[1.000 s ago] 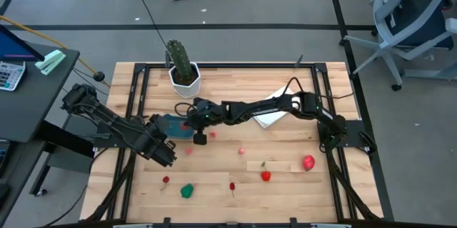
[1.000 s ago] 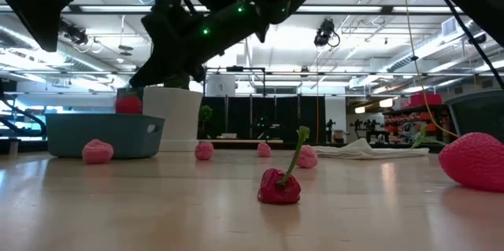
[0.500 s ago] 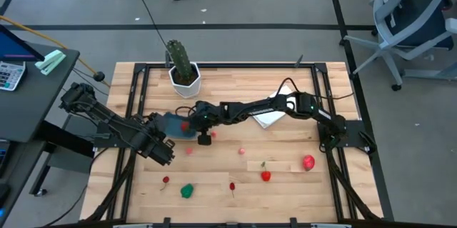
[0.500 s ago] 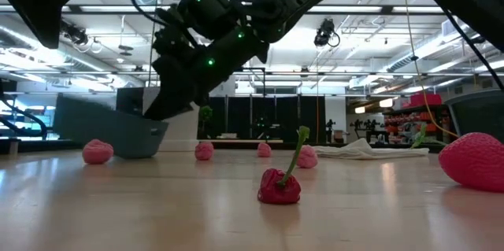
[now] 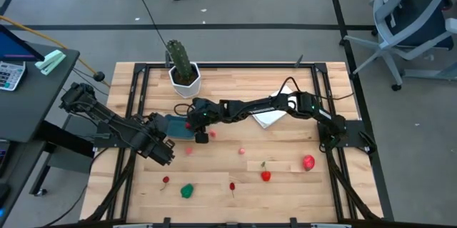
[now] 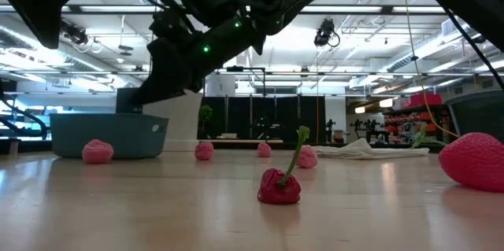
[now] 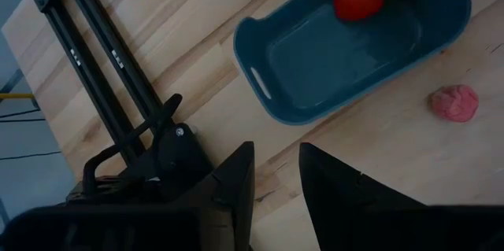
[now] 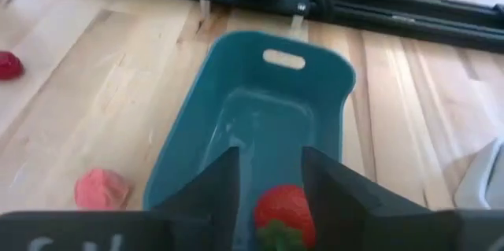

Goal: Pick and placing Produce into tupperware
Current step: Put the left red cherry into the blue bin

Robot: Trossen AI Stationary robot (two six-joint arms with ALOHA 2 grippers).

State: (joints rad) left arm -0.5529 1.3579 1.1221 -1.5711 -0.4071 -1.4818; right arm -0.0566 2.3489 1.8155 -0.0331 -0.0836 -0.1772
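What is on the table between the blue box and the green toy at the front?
In the high view, between the tupperware and the green toy lie a pink fruit and a small red one; otherwise bare wood.

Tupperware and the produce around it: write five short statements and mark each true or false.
1. A red strawberry lies inside the tupperware. True.
2. The right gripper is over the tupperware with its jaws apart. True.
3. The green piece is in the tupperware. False: it lies on the table near the front edge, far from the container.
4. The left gripper grips the tupperware's rim. False: it hangs beside the container, touching nothing.
5. A pink piece lies on the table just outside the tupperware. True.
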